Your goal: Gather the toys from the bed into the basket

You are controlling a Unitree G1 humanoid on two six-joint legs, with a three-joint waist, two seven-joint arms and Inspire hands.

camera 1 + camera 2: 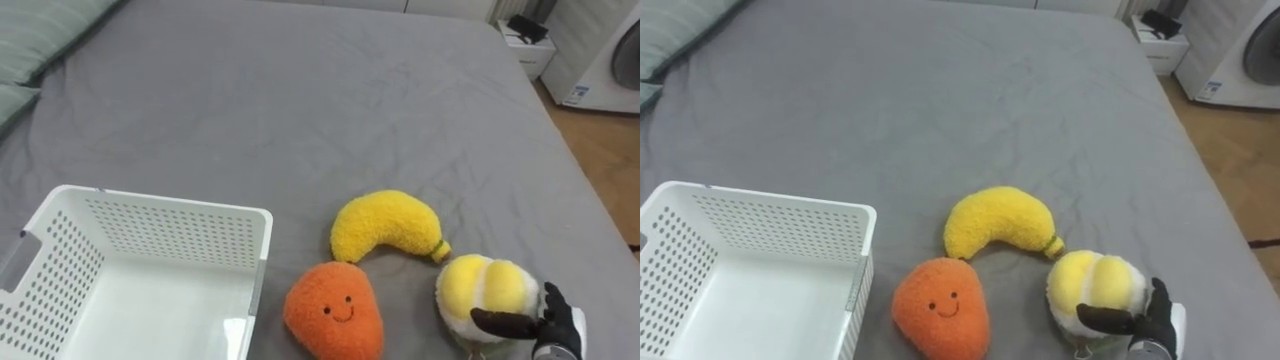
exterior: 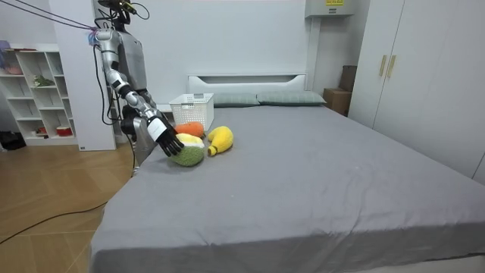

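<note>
The grey bed [image 1: 300, 100] stands on a wooden floor [image 2: 53, 197] between a white shelf unit [image 2: 30, 91] and a wardrobe [image 2: 409, 76]. Three plush toys lie near the robot's edge, beside one white basket [image 1: 160, 205]. One banana [image 1: 390, 225] lies crosswise with its stem to the right. One orange smiling toy [image 1: 335, 310] is below it. The right hand [image 1: 555, 325] is open beside the one round yellow toy [image 1: 485, 285], thumb across it.

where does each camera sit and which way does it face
left eye view: on the robot's head, looking down at the bed, basket, banana, carrot and yellow toy; right hand lower right.
right eye view: same head, same scene, same hand.
room view: beyond the bed's foot, facing the headboard; robot at its left.
shared: all show bed, basket, right hand.
</note>
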